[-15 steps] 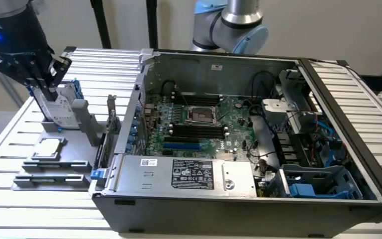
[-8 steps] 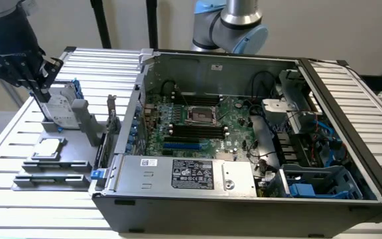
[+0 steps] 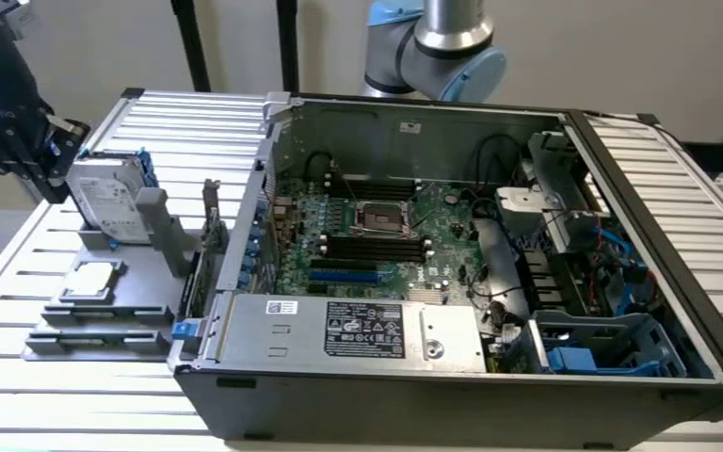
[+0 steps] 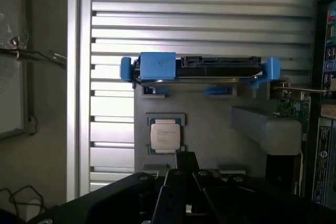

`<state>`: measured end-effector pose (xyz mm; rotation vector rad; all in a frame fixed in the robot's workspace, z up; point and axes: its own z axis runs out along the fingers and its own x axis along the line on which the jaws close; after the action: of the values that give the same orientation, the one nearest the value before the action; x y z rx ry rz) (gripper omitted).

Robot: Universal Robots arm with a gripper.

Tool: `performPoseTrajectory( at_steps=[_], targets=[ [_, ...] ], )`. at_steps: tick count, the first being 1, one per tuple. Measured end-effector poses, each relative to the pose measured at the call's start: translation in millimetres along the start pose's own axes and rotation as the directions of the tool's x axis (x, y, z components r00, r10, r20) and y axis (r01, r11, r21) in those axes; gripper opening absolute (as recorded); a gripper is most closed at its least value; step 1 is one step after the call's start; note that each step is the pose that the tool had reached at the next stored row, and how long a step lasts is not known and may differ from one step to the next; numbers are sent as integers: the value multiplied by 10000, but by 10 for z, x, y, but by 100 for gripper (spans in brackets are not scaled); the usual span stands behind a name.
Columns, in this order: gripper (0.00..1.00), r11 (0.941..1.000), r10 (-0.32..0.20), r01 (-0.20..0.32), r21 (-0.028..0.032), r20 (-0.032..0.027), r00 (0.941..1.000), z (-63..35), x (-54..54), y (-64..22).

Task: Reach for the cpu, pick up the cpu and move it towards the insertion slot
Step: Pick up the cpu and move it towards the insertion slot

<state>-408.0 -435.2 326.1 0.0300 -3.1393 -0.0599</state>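
Note:
The cpu, a small silvery square chip, lies flat in a grey holder on the slatted table, at the exterior view's left beside the open computer case. The insertion slot, a shiny metal frame with a dark centre, sits on the motherboard inside the case. My dark gripper hangs at the far left of the exterior view, above and behind the cpu, apart from it and near the hard drive.
A silver hard drive with blue brackets stands upright just behind the cpu. Black memory slots and a blue card slot lie near the socket. The case wall separates the holder from the motherboard.

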Motion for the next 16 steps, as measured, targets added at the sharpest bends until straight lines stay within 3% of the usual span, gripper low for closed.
performPoseTrajectory(
  at_steps=[4,11,13,16],
  targets=[
    [11,10000,1,-1,1,-3,10000,13,97,-50],
    [12,10000,-3,3,1,-2,10000,13,140,-61],
    [24,10000,-5,5,2,-3,10000,13,156,-67],
    [30,10000,-9,9,1,-2,10000,15,166,-68]
  ],
)
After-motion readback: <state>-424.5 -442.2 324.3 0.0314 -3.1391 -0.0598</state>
